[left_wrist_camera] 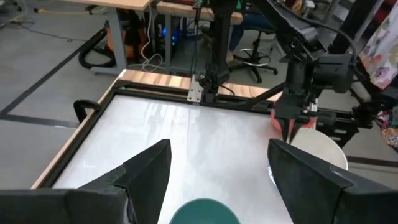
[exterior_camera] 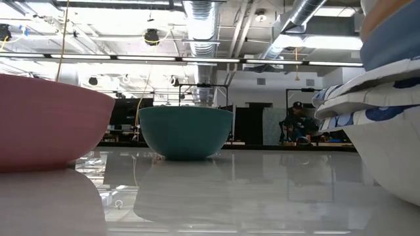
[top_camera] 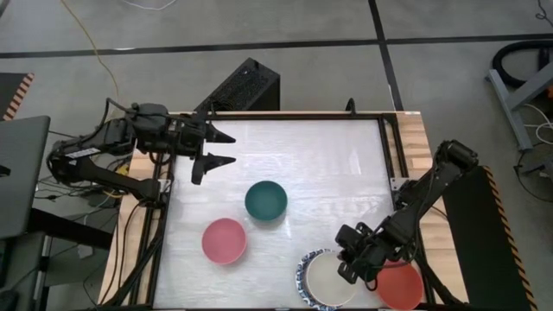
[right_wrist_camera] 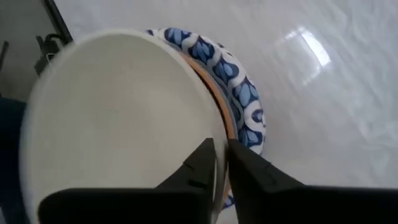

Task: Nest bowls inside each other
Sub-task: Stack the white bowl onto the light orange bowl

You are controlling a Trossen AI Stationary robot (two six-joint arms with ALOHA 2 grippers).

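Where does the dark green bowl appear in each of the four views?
High view: green bowl at mid-table, beside the pink bowl.
Low view: green bowl at centre, pink bowl on the picture's left.
Left wrist view: only its rim, at the bottom edge.
Right wrist view: not in it.
Shared landmark: the pink bowl.

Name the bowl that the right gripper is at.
The cream bowl atop the blue-patterned stack; the right gripper straddles its rim. The green, pink and red bowls sit alone.
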